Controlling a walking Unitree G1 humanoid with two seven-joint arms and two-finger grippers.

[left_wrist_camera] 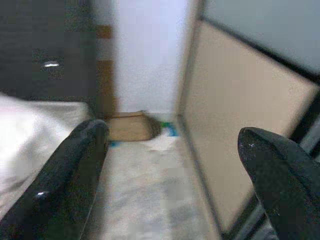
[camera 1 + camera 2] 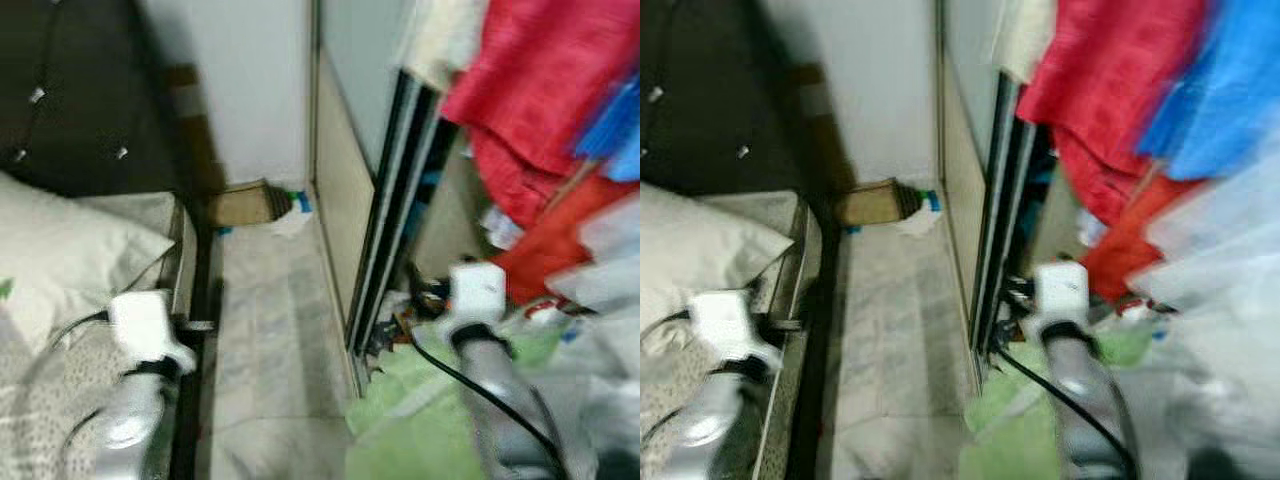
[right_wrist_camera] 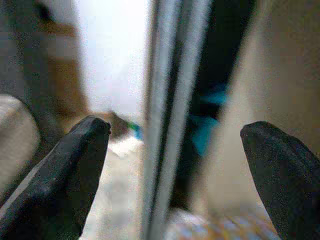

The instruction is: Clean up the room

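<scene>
A narrow strip of pale floor (image 2: 270,330) runs between a bed and a wardrobe. At its far end lie a flat cardboard box (image 2: 243,203), a crumpled white item (image 2: 290,225) and a small blue and green thing (image 2: 300,203). A light green cloth (image 2: 400,420) is heaped at the wardrobe's foot. My left arm (image 2: 145,325) is over the bed's edge, and my left gripper (image 1: 172,135) is open and empty, pointing down the aisle. My right arm (image 2: 475,290) is by the wardrobe opening. The right gripper (image 3: 175,130) is open, its fingers short of the door's edge.
The bed with a pale pillow (image 2: 60,250) fills the left side. The wardrobe's sliding door (image 2: 345,180) and dark track (image 2: 385,220) bound the aisle on the right. Red cloth (image 2: 540,90) and blue cloth (image 2: 1220,90) hang inside. A white wall (image 2: 250,90) closes the far end.
</scene>
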